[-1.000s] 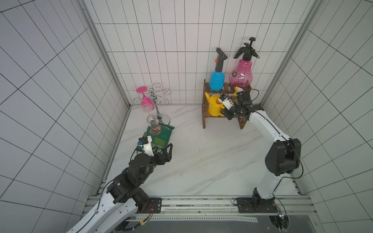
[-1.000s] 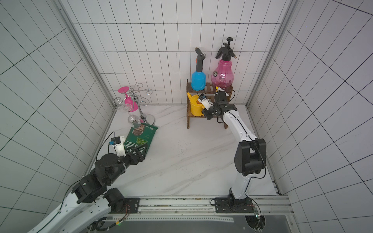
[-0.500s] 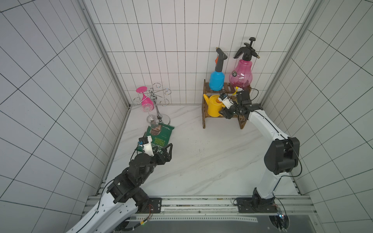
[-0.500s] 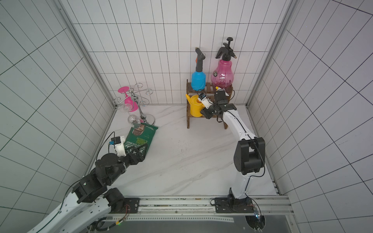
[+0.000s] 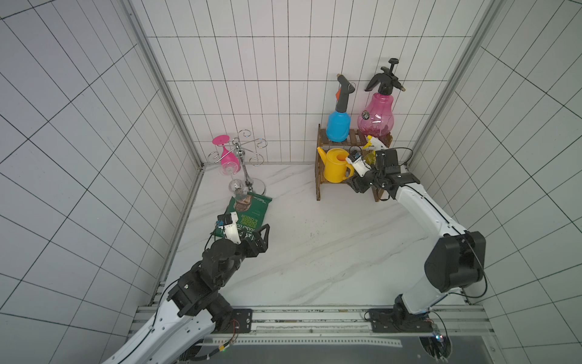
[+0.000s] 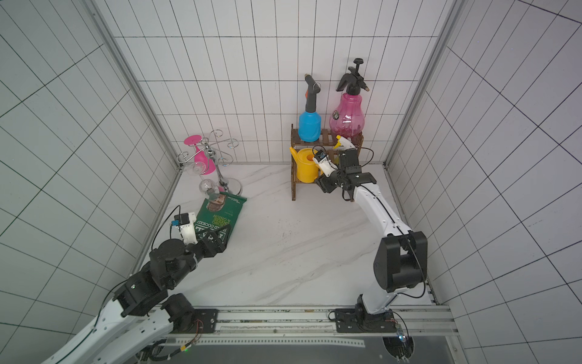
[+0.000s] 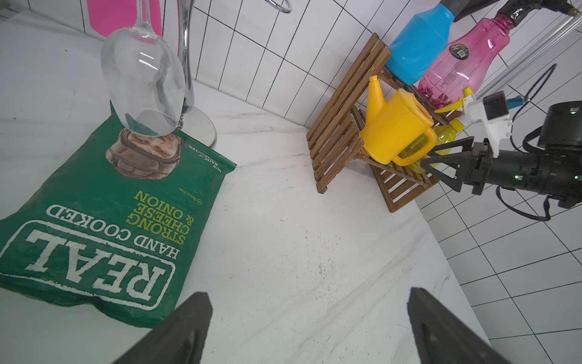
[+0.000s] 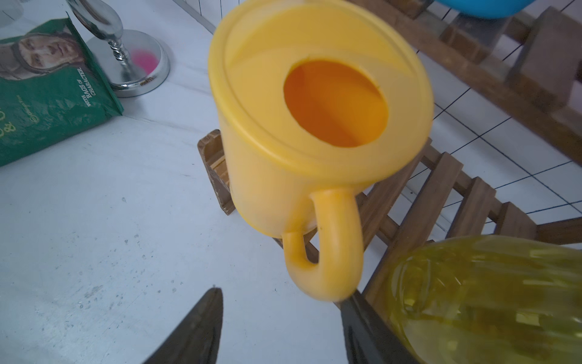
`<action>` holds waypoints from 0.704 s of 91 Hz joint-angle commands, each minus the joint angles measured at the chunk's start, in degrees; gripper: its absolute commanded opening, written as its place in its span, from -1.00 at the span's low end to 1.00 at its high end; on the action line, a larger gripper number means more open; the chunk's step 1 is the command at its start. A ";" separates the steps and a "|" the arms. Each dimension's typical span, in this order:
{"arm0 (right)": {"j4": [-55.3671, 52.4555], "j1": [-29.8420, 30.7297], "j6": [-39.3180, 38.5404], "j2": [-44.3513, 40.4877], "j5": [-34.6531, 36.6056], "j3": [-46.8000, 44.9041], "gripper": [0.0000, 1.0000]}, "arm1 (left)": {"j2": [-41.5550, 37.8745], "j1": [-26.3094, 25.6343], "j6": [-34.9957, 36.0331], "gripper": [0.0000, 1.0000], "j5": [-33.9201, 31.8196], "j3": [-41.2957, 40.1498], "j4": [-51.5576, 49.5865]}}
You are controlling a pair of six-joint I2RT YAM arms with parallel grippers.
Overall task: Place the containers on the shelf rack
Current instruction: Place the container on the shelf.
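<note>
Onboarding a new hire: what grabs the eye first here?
The rack at the back wall: blue sprayer and pink sprayer on top, yellow can and bottle below. The right hand sits open at the can's handle. A green bag lies by the glass holder.

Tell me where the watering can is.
In a top view the watering can sits on the rack's lower shelf, back right, under the blue sprayer, beside the yellow bottle.
</note>
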 commanded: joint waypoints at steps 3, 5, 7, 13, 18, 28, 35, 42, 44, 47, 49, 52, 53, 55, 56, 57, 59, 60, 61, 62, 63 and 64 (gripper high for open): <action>2.25 -0.45 2.96 -7.38 -0.14 -5.15 0.26 | -0.50 0.23 1.08 0.97 -0.67 1.31 -0.62; 2.70 -0.50 3.68 -8.81 -0.24 -6.50 0.26 | -0.63 0.22 1.06 0.97 -0.67 1.28 -0.64; 3.08 -0.46 4.50 -10.35 -0.37 -7.95 0.27 | -0.66 0.28 1.02 0.97 -0.67 1.27 -0.72; 4.62 -0.52 7.21 -14.94 -0.44 -12.01 0.27 | -1.07 0.30 0.89 0.97 -0.75 1.06 -0.58; 7.22 -0.50 10.28 -19.91 -0.56 -16.77 0.29 | -1.23 0.28 0.78 0.97 -0.84 0.96 -0.35; 15.84 -0.52 21.57 -30.47 1.46 -26.55 0.41 | -1.87 0.26 0.16 0.98 -0.84 0.22 0.61; 20.49 -0.43 29.50 -37.75 2.38 -32.66 0.50 | -2.32 0.27 -0.94 0.97 -0.62 -0.71 1.79; 21.48 -0.40 34.77 -44.17 4.39 -36.61 0.59 | -2.48 0.25 -2.65 0.97 -0.28 -1.52 2.72; 21.20 -0.42 36.16 -45.67 5.27 -37.61 0.62 | -2.48 0.29 -3.01 0.97 -0.11 -1.76 2.85; 20.42 -0.38 37.83 -48.11 6.49 -38.82 0.66 | -2.41 0.29 -3.69 0.97 -0.03 -2.01 2.99; 19.99 -0.39 38.77 -49.60 7.26 -39.74 0.68 | -2.40 0.26 -4.08 0.97 0.02 -2.14 3.03; 19.50 -0.44 40.08 -52.51 8.09 -40.80 0.73 | -2.33 0.23 -4.71 0.97 0.08 -2.29 3.00; 19.30 -0.40 40.43 -53.35 8.39 -41.22 0.74 | -2.36 0.27 -4.90 0.97 0.06 -2.31 2.97; 18.83 -0.42 40.94 -55.24 8.88 -42.17 0.77 | -2.37 0.25 -5.24 0.97 0.00 -2.44 2.87; 18.53 -0.43 41.08 -56.08 9.18 -42.56 0.78 | -2.38 0.28 -5.47 0.97 -0.03 -2.43 2.78; 18.25 -0.44 41.28 -56.89 9.47 -42.93 0.79 | -2.43 0.29 -5.72 0.97 -0.13 -2.47 2.69; 17.91 -0.41 41.79 -58.65 10.21 -43.78 0.82 | -2.56 0.23 -6.06 0.97 -0.31 -2.54 2.43; 17.54 -0.43 41.99 -59.10 10.64 -44.07 0.85 | -2.65 0.27 -6.28 0.97 -0.49 -2.57 2.34; 17.36 -0.40 42.17 -60.21 11.07 -44.48 0.87 | -2.70 0.24 -6.43 0.97 -0.67 -2.58 2.29; 17.01 -0.42 42.53 -60.98 11.73 -44.90 0.90 | -2.77 0.23 -6.64 0.97 -0.80 -2.59 2.14; 16.83 -0.44 42.98 -61.67 12.28 -45.11 0.93 | -2.85 0.22 -6.75 0.97 -0.95 -2.59 1.93; 16.61 -0.49 43.20 -62.37 12.77 -45.44 0.95 | -2.93 0.26 -6.84 0.97 -1.12 -2.59 1.78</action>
